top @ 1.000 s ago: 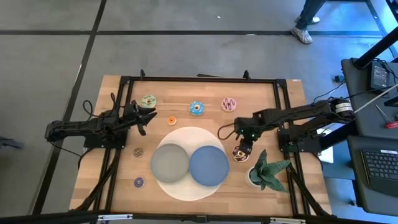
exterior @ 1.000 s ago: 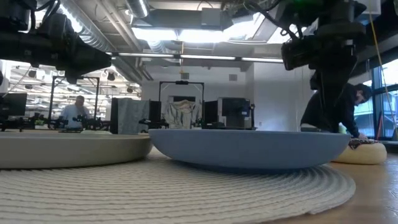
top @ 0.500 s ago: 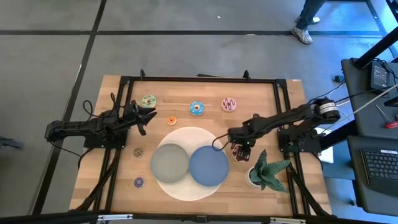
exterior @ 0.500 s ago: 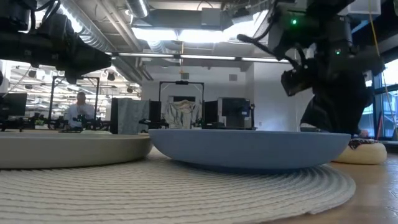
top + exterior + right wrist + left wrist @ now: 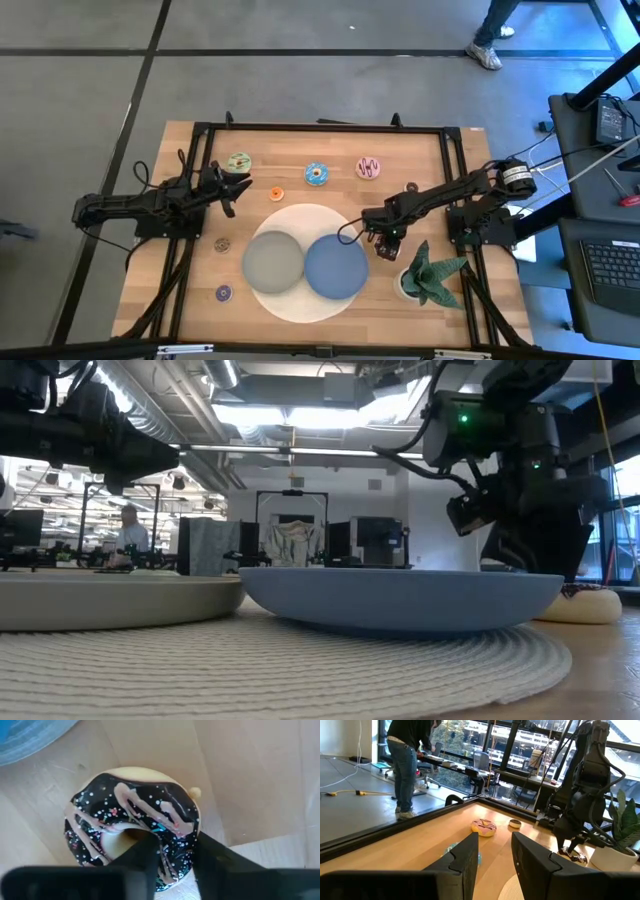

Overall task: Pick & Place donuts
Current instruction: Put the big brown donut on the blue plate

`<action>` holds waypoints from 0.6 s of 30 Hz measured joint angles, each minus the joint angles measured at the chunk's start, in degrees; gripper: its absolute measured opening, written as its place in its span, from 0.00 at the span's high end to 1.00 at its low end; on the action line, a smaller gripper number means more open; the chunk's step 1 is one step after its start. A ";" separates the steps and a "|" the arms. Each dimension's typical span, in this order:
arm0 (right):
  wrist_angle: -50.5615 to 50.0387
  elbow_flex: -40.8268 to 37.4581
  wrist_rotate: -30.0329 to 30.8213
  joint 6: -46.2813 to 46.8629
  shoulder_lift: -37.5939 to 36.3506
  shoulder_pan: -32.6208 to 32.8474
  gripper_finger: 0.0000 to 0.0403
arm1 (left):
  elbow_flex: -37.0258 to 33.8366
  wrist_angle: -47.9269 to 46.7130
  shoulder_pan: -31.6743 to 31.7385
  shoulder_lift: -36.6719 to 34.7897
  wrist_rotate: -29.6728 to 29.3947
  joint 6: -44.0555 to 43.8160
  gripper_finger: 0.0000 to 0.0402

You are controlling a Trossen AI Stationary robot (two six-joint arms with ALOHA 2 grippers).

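Left gripper parked at the table's left, fingers a little apart and empty, near the yellow-green iced toy ring donut. Further right, right gripper down on the chocolate-iced sprinkled toy ring donut, just right of the round blue plate. Fingers pinching its ring, one through the hole.

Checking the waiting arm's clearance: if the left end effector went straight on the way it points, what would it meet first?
Nothing on the table nearby; the small orange donut lies just ahead of the left end effector, but it would pass well over it.
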 joint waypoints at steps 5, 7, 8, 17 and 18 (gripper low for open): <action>-0.51 0.00 -0.31 -0.88 -0.90 0.00 0.90 | 0.00 -0.02 0.00 0.00 0.00 0.00 0.72; -1.91 0.26 0.08 0.07 -2.20 -0.02 0.92 | 0.00 0.00 -0.01 0.00 -0.01 -0.02 0.72; -2.59 0.82 0.43 0.28 -2.96 -0.15 0.93 | 0.00 -0.01 -0.01 0.00 -0.02 -0.01 0.72; 2.54 10.16 4.29 3.80 -6.02 -1.31 0.88 | 0.00 0.21 0.01 0.00 -2.56 -0.02 0.72; 4.49 11.30 4.28 3.38 -5.47 -1.32 0.88 | 0.00 0.28 0.01 0.00 -2.78 -0.04 0.72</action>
